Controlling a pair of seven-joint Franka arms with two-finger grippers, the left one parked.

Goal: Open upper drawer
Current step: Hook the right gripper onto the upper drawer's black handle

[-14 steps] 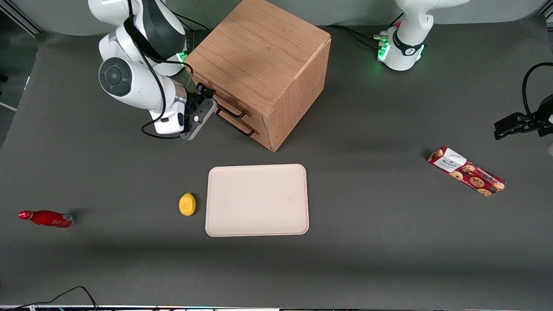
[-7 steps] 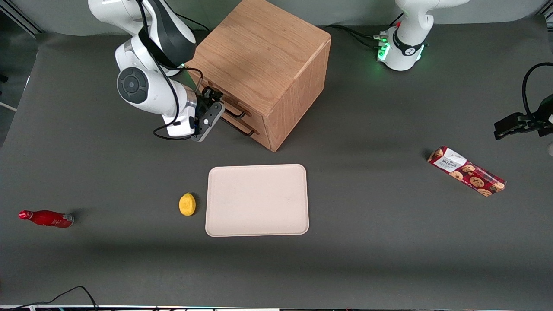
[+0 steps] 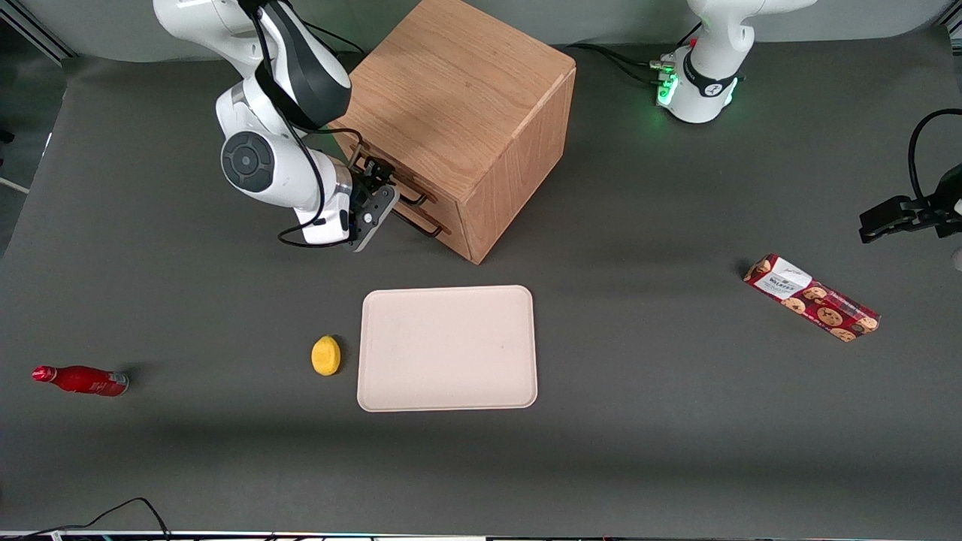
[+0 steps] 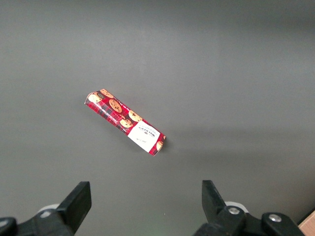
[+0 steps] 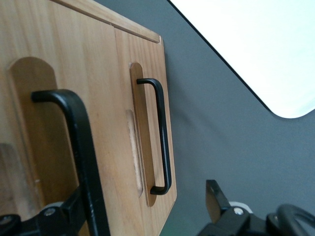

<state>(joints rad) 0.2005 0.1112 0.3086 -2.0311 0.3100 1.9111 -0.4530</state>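
Since a second ago we see the gripper come in against the cabinet front. Its jaws stand open, the upper drawer's handle between them (nothing gripped); the upper drawer is shut, flush above the lower drawer.
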